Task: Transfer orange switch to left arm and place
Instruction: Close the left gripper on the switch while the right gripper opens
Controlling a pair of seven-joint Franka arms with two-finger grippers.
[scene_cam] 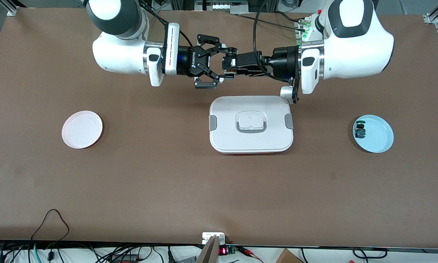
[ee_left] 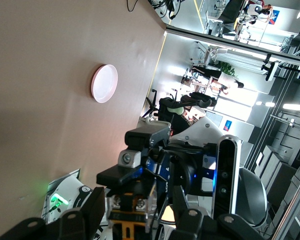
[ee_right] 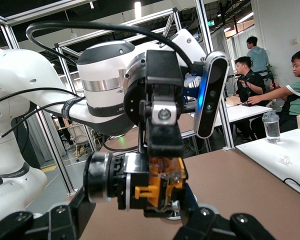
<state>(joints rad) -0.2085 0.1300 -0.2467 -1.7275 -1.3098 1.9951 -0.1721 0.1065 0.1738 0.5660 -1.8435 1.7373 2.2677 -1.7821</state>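
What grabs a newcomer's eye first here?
Two white arms meet in mid-air over the table between their bases and the large white rounded box. The right end effector is shut on the tiny orange switch with a black-and-yellow body, and the left end effector faces it. A round pink plate lies toward the right arm's end, a round light-blue plate toward the left arm's.

The right claw [scene_cam: 219, 67] bears the white word "ROBOTIQ" on its black body.

Pink plate [scene_cam: 82, 129] seen toward right arm's end of table; blue plate [scene_cam: 376, 133] toward left arm's end, green-capped switch [scene_cam: 360, 130] lying in it.
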